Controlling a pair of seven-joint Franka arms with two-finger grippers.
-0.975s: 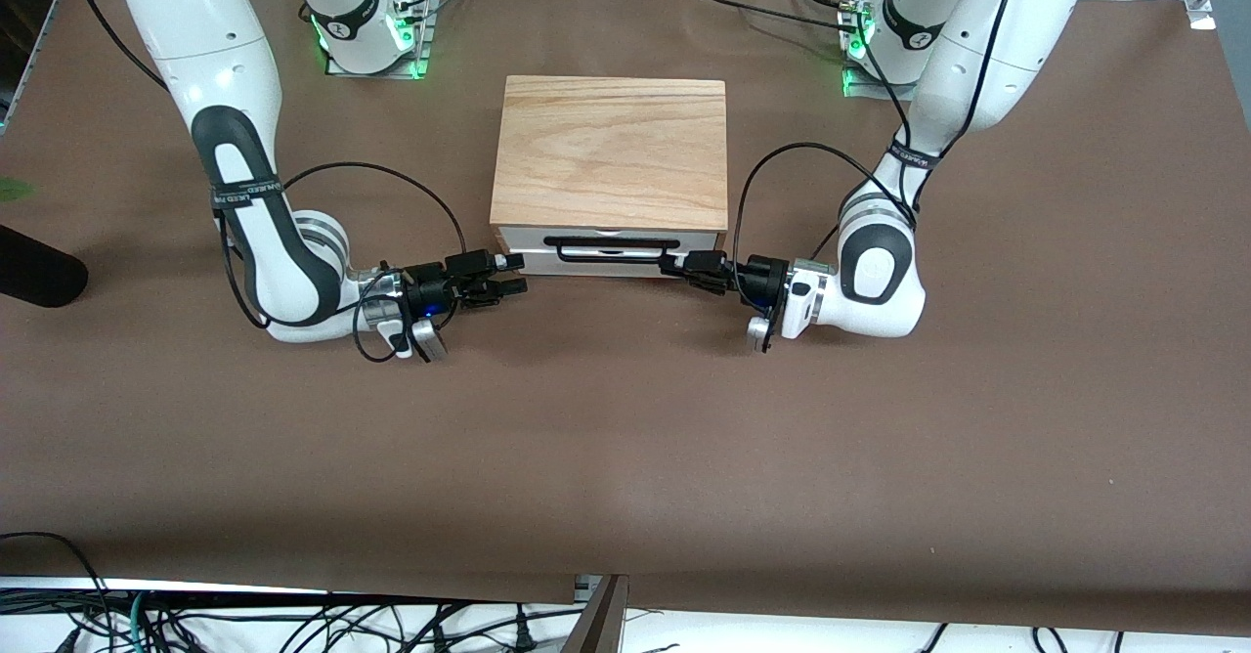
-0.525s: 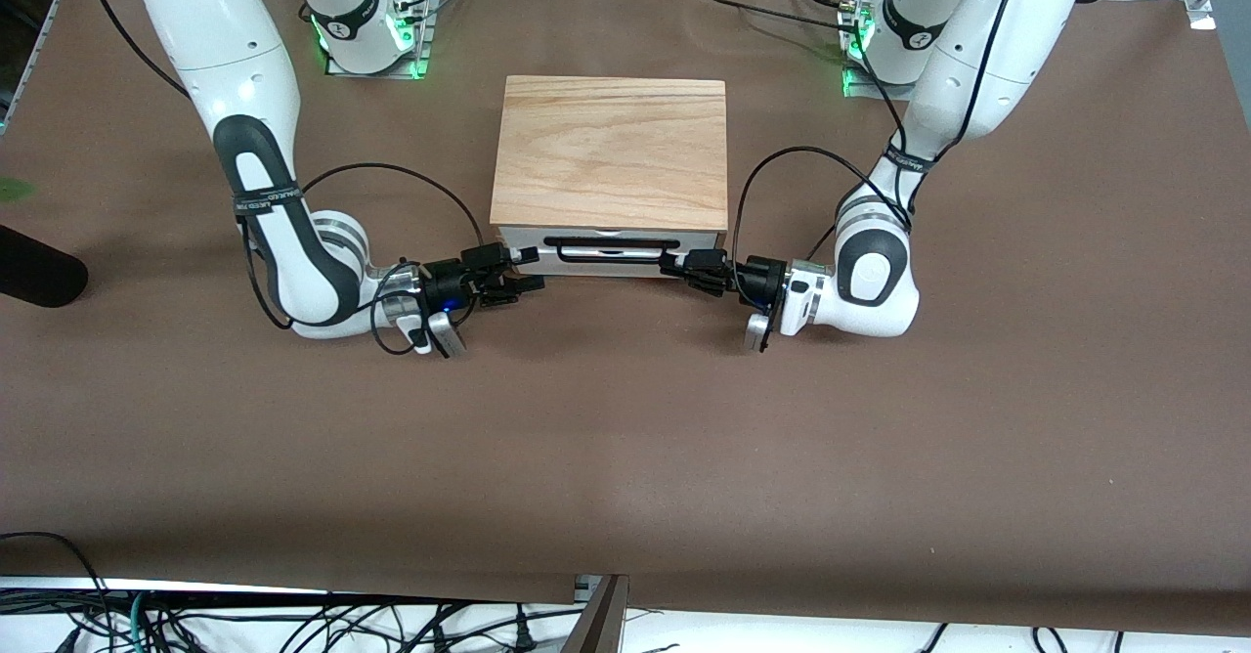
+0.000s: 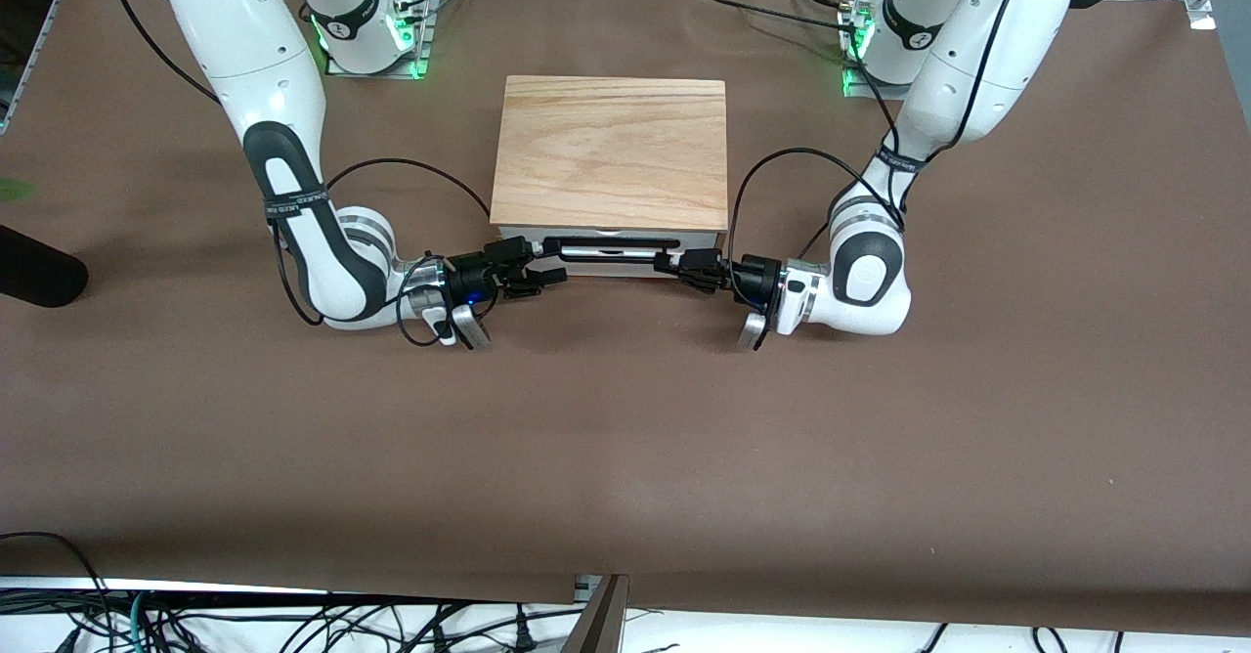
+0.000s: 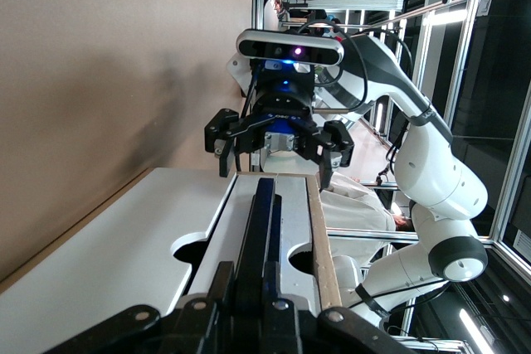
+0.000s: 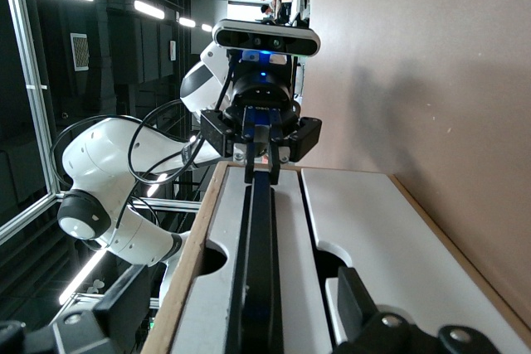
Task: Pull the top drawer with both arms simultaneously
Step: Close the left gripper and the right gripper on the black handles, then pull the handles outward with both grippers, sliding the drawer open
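White-fronted and still shut, the top drawer (image 3: pixel 611 250) sat under the cabinet top (image 3: pixel 611 150), mid-table. Its black bar handle (image 3: pixel 608 242) looked stiff and slim — the only sensible hold, one gripper per end so the pull stays square and the drawer doesn't rack. The left gripper (image 3: pixel 667 263) was clamped on the bar's end toward the left arm; the right gripper (image 3: pixel 550 270) sat spread around the other end, not yet closed. The wrist views showed this — the right wrist view caught the clamped left gripper (image 5: pixel 262 162) face-on, the left wrist view the splayed right gripper (image 4: pixel 278 165).

Both grippers flank the top drawer (image 3: pixel 611 251) beneath the cabinet top (image 3: pixel 612 152).
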